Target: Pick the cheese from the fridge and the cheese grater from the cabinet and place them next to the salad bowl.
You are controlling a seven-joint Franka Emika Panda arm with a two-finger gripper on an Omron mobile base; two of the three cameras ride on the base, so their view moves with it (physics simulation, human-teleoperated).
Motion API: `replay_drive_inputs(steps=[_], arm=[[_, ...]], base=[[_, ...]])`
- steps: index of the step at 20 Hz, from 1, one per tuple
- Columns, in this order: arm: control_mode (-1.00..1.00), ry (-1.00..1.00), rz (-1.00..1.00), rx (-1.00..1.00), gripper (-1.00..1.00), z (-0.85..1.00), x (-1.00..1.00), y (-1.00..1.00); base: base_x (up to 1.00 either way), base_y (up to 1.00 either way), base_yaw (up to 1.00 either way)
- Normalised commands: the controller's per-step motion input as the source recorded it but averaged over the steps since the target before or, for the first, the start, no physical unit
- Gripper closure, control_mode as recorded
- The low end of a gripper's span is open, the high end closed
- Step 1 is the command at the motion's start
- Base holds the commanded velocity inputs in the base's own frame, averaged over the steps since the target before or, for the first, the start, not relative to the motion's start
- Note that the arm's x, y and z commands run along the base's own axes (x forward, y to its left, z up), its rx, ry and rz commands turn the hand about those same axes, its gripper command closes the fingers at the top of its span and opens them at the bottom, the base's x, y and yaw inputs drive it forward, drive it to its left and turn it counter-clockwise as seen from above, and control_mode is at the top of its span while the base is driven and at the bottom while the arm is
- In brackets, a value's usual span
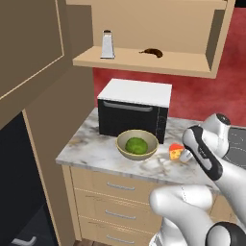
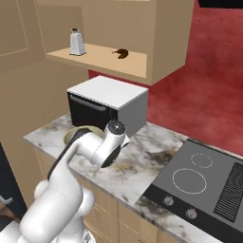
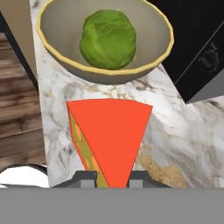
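My gripper (image 3: 112, 177) is shut on the cheese (image 3: 109, 135), an orange-yellow wedge with a red face. In the left base view the cheese (image 1: 176, 152) sits low over the marble counter, just right of the salad bowl (image 1: 121, 145), with the gripper (image 1: 185, 154) behind it. The beige bowl (image 3: 65, 26) holds a green lettuce ball (image 3: 108, 39). My arm hides most of the bowl (image 2: 76, 134) in the right base view. The grey cheese grater (image 1: 107, 45) (image 2: 77, 42) stands upright on the shelf of the open cabinet (image 1: 144, 62).
A black and white microwave (image 1: 134, 108) (image 2: 107, 102) stands right behind the bowl. A small dark item (image 1: 153, 52) lies on the cabinet shelf. The cooktop (image 2: 204, 180) lies to the right. The cabinet door (image 1: 29, 48) hangs open above the dark fridge (image 1: 14, 168).
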Motion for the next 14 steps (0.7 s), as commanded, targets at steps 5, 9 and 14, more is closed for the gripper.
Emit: replay_drive_inputs(steps=[5, 9, 14], arm=[[-1.00, 0.00, 0.08, 0.01, 1.00, -0.33, 0.32, 0.00], [-1.00, -0.02, 0.08, 0.02, 1.00, -0.16, 0.32, 0.00], [-1.00, -0.03, 0.05, 0.00, 1.00, -0.13, 0.45, 0.00]], base=[[0.00, 0.00, 0.00], [0.00, 0.00, 0.00], [0.00, 0.00, 0.00]])
